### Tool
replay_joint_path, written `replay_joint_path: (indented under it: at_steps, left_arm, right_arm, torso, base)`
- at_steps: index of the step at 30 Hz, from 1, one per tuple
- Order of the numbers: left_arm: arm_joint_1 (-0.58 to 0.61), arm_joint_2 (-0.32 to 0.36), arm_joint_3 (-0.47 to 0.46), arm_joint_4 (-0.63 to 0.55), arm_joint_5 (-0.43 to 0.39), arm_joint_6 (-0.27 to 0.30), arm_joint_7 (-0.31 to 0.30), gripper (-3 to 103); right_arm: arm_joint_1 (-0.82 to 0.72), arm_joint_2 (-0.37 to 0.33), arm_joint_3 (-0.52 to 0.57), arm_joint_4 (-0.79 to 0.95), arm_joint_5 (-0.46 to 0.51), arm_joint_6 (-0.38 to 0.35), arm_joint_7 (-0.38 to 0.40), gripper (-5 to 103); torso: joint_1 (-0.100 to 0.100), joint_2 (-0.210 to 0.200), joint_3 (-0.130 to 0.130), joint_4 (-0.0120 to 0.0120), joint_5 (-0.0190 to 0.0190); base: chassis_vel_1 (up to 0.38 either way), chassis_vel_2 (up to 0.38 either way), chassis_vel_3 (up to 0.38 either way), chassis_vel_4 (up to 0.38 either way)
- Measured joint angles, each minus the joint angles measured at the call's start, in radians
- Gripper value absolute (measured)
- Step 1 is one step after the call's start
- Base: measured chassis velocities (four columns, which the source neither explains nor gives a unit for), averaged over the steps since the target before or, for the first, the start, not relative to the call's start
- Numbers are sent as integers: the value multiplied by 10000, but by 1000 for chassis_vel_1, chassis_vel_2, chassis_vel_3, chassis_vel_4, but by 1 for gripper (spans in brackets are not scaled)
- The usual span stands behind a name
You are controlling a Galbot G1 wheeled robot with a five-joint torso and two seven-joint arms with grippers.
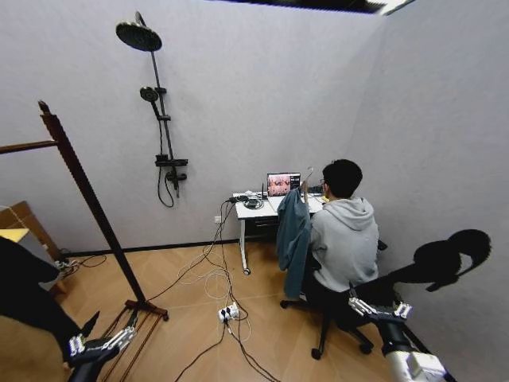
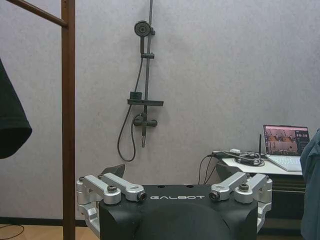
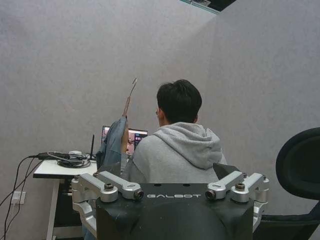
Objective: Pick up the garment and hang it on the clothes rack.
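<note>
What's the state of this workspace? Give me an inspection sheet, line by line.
Surface: wooden floor.
Job's things: black garment at the left edge, beside the clothes rack; what holds it up is out of view.
Clutter: teal-blue jacket by the desk; laptop on the desk.
Grippers: left gripper low near the rack's base, open, empty; right gripper low on the right, open, empty.
Cables: loose cables and a power strip on the floor.
Surroundings: shower fixture on the wall.

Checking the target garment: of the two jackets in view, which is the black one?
The black jacket at the far left, beside the clothes rack and near the left tool. The other, teal-blue jacket, hangs by the desk.
</note>
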Motion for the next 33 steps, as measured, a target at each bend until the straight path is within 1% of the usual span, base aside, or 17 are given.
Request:
replay_joint_path:
  at_steps: [9,21,30,31,33]
  left_arm:
    - [0,0,0,0,0,0,-1,100]
    - [-1,0,0,0,0,0,-1,100]
    - [-1,0,0,0,0,0,-1,100]
    - [-1,0,0,0,0,0,-3,100]
    - [-1,0,0,0,0,0,0,100]
  right_arm:
    - [222,6,-260,-53,-37,-40,0,100]
    - [405,-18,-345,-55,-66,-148,-10,100]
    - [442,-136,-319,-120,-2,-116,-30,100]
    - [444,-140,-334,-132,-4,-95,-33,100]
    - [444,-145,-341,-149,-6,-78,-34,100]
  torso:
    - [-1,0,0,4,-1]
    - [3,-1,0,0,-1]
    - [4,-2,1,3,0]
    - [4,-1,0,3,-5]
    - [-1,1,-1,-1,-2]
  base:
    - [89,-45,-53,87]
    - [86,-77,-80,81]
    - [181,-172,-180,194]
    - [236,-238,-251,242]
    - [256,-238,-260,242]
